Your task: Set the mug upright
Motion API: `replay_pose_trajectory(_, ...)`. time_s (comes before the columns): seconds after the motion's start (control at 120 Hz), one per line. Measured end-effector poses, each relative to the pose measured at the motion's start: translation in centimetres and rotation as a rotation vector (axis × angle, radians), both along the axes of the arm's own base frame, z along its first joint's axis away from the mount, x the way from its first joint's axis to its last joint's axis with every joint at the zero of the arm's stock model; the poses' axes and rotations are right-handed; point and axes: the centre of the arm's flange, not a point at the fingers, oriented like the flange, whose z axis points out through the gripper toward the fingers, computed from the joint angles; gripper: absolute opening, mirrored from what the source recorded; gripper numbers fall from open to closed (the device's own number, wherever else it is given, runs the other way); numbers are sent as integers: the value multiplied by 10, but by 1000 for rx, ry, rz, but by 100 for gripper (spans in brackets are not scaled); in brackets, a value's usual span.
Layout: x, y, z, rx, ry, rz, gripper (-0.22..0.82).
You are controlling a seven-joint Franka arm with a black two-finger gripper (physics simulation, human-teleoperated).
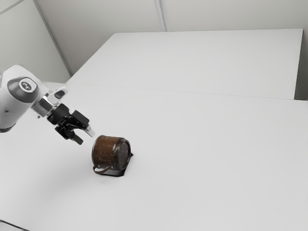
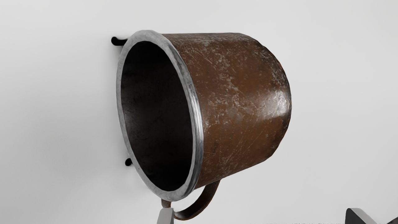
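My gripper (image 1: 84, 135) hangs open above the table, its two fingers (image 2: 166, 217) spread wide apart with nothing between them. I have no hold on anything.

Just ahead is the mug (image 1: 109, 150), lying on its side, so it is not yet as the task wants it. Nearest me are its pale metal rim (image 2: 199, 140) and the dark mouth (image 2: 155, 118), which faces my side. The curved handle (image 2: 206, 199) juts out from the brown wall, toward the exterior view's near side and low down. Farther off is the base (image 1: 123, 155), turned toward the exterior view's right. Under the mug, dark edges (image 1: 114, 173) of something flat stick out; I can't tell what it is, or whether the mug rests on it. Beyond spreads the bare white table (image 1: 216, 159).

I judge the step in hand to be getting hold of the mug. The next move calls for easing in and closing, perhaps with one finger inside the mouth and the other outside the wall, then lifting and turning until the base points down. A careless nudge could roll it, and the handle could catch a finger.
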Motion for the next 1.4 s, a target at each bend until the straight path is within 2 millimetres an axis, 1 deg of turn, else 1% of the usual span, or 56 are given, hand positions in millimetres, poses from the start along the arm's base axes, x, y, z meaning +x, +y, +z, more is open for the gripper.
replay_pose_trajectory(0.167, 7, 1, -35, -33, 2, -43, 60)
replay_pose_trajectory(0.267, 11, -1, -48, -65, -18, -56, 60)
replay_pose_trajectory(0.492, 19, -6, -60, -154, -100, -61, 60)
replay_pose_trajectory(0.667, 21, -7, -70, -220, -145, -66, 60)
replay_pose_trajectory(0.842, 16, -12, -82, -298, -165, -70, 60)
replay_pose_trajectory(1.042, 10, -11, -84, -360, -195, -80, 60)
replay_pose_trajectory(1.142, 5, -6, -88, -378, -204, -78, 56)
replay_pose_trajectory(1.4, -5, 8, -92, -410, -238, -55, 31)
